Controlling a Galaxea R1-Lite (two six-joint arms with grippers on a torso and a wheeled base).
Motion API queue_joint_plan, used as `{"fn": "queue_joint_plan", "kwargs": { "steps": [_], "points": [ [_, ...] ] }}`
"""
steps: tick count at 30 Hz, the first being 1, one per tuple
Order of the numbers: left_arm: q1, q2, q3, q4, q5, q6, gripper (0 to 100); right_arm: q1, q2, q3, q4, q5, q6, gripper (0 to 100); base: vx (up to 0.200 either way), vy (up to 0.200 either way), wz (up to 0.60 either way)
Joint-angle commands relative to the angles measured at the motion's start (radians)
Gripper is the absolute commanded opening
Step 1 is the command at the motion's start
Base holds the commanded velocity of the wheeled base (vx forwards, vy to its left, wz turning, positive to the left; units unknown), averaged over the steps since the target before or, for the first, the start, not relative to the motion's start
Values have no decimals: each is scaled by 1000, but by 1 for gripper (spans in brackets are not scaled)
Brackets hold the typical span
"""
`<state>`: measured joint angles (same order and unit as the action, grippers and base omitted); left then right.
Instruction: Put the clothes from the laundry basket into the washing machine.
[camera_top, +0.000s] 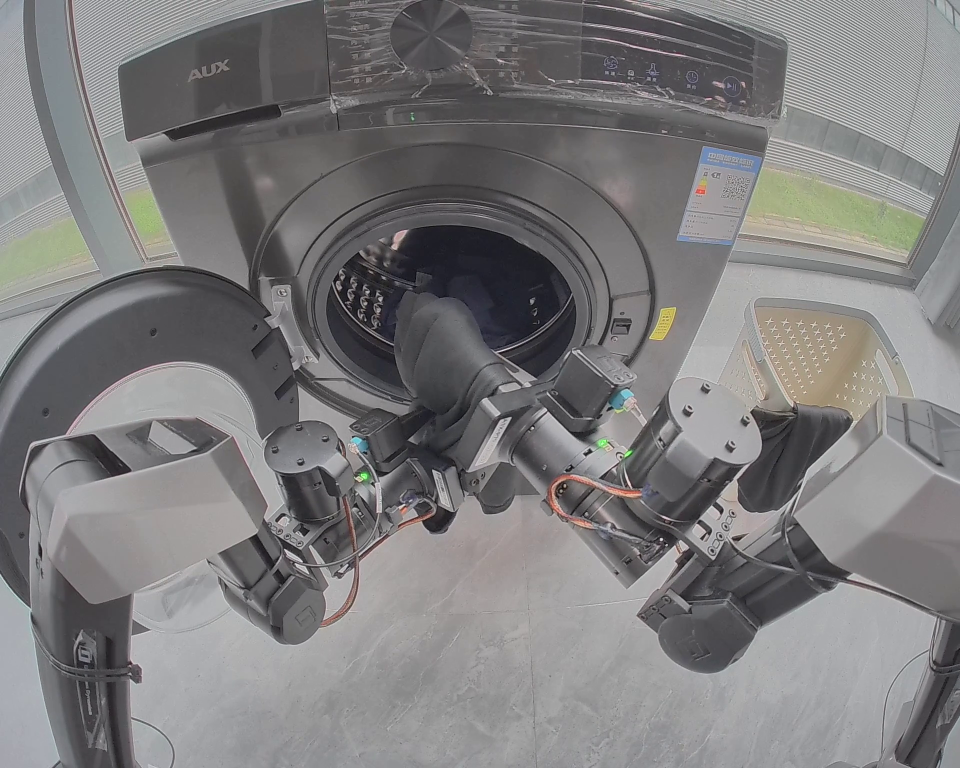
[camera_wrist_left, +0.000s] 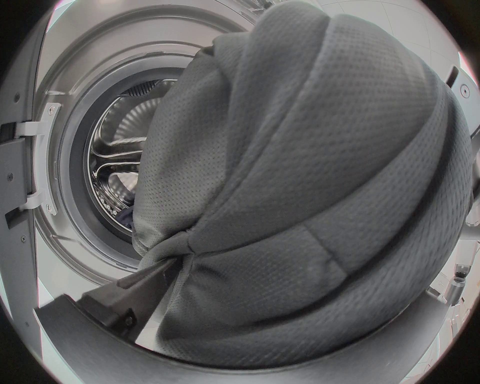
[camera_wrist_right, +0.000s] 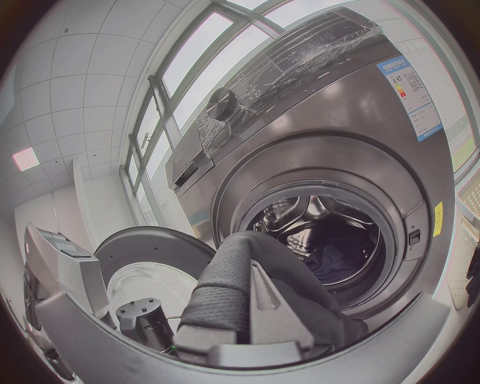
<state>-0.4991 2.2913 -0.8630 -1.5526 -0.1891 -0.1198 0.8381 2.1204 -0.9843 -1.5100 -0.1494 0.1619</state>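
The washing machine (camera_top: 600, 190) stands with its round opening (camera_top: 450, 290) uncovered. A dark grey mesh garment (camera_top: 440, 350) rises from both grippers and leans over the opening's lower rim. My right gripper (camera_wrist_right: 255, 270) is shut on the grey garment (camera_wrist_right: 225, 280), just in front of the opening. My left gripper (camera_wrist_left: 190, 257) is below it, open around a bunched fold of the same garment (camera_wrist_left: 310, 175), which hides one finger. Dark blue clothes (camera_wrist_right: 330, 260) lie inside the drum. The beige laundry basket (camera_top: 820, 340) stands to the right, with a dark garment (camera_top: 790, 450) hanging over its rim.
The machine's round door (camera_top: 140, 340) is swung open to the left, close to my left arm. Grey tiled floor (camera_top: 480, 640) stretches in front of the machine. Windows stand behind and beside it.
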Motion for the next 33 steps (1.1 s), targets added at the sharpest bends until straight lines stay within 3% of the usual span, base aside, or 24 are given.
{"fn": "queue_joint_plan", "kwargs": {
  "steps": [1, 10, 21, 27, 31, 32, 33],
  "points": [
    [8, 14, -10, -8, 2, 2, 0, -1, -5, 4, -1, -1, 1, 0, 0, 0, 0],
    [16, 8, -14, -8, 28, -9, 0, -31, -50, 32, 2, -15, 10, 0, 0, 0, 0],
    [19, -88, 30, -9, 33, -15, 0, -152, 1, 116, 25, -15, 27, 0, 0, 0, 0],
    [19, -159, 82, -8, 28, -17, 0, -143, 41, 144, 5, -9, 25, 0, 0, 0, 0],
    [21, -177, 96, -9, 30, -35, 0, -131, 30, 142, -3, -6, 22, 0, 0, 0, 0],
    [21, -184, 98, -9, 30, -37, 0, -128, 26, 141, -4, -6, 22, 100, 0, 0, 0],
    [21, -185, 101, -9, 30, -37, 0, -128, 18, 142, -4, -4, 22, 100, 0, 0, 0]
  ]
}}
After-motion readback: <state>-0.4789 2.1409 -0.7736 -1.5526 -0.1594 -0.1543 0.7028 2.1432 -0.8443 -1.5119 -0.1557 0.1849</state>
